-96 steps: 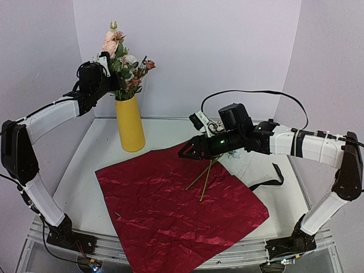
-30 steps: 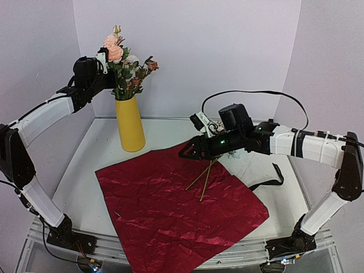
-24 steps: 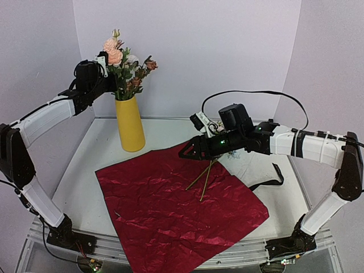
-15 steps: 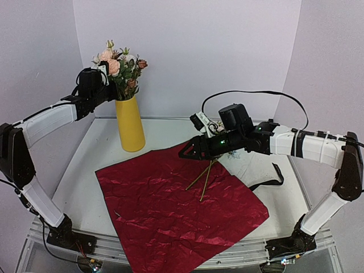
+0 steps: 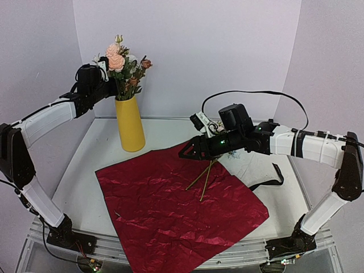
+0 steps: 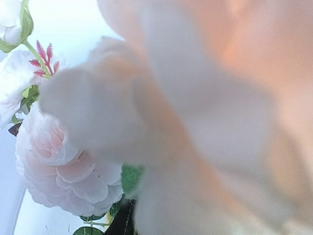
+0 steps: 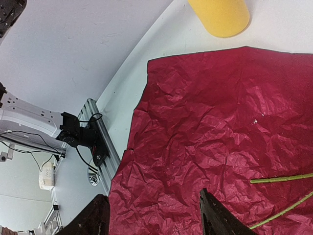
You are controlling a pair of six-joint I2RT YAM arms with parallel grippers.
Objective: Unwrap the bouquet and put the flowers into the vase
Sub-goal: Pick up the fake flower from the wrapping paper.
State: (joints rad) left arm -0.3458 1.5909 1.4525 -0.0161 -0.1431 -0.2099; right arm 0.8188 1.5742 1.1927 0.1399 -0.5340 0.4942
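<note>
left gripper (image 5: 112,85): raised, buried in the foliage of the flowers (image 5: 126,62) just above the vase mouth. Cannot tell its jaw gap or whether it grips anything. The wrist view is filled by a blurred peach bloom, with a pale pink rose (image 6: 63,166) beside it.
right gripper (image 7: 152,208): jaws wide, nothing between them, hovering low over the far part of the wrapping paper (image 5: 176,210).
flowers: bunch stands in the yellow vase (image 5: 129,122), with peach, white and rust blooms on top.
vase: upright, far left on the table (image 5: 85,170), near the paper's far edge but not touching it.
loose stems (image 5: 203,177): green, lying on the paper below the right gripper.
wrapping paper: dark red, crinkled, spread flat.
black ribbon (image 5: 277,172): on the table just right of the paper.
</note>
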